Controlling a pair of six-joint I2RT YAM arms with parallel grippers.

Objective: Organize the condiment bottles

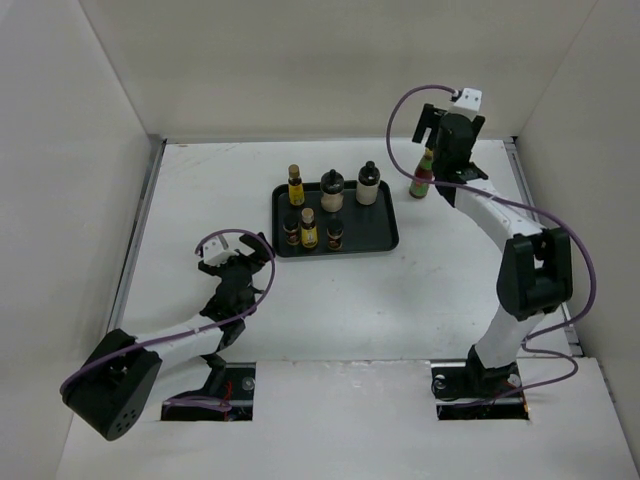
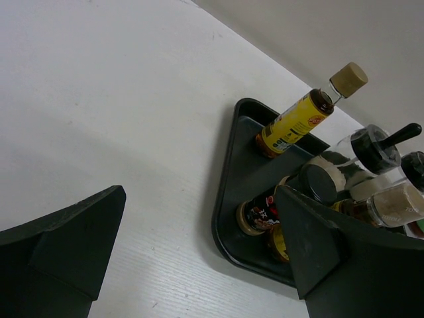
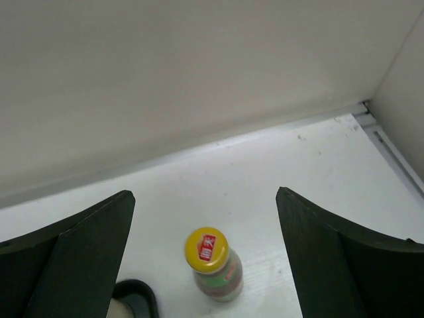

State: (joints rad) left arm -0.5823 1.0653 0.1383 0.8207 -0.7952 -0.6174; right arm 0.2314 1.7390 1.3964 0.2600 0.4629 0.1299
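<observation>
Six condiment bottles stand on the black tray [image 1: 385, 238]: a yellow-labelled one [image 1: 296, 187], the pale shaker [image 1: 332, 186] and the white black-capped one [image 1: 368, 185] at the back, and two short dark jars [image 1: 291, 230] [image 1: 334, 235] with a yellow-labelled one [image 1: 309, 230] between them in front. The tall red-necked bottle [image 1: 422, 178] stands on the table right of the tray. My right gripper [image 1: 445, 150] is open above and in front of it. In the right wrist view the bottle [image 3: 215, 265], its cap yellow, sits low between the open jaws of that gripper [image 3: 204, 199]. My left gripper [image 1: 238, 265] is open and empty, left of the tray's near left corner.
In the left wrist view the tray's corner [image 2: 228, 199] lies between the jaws of my open left gripper [image 2: 199, 192], with a yellow-labelled bottle [image 2: 295, 122] and a short dark jar [image 2: 262, 215] on it. White walls close the back and both sides.
</observation>
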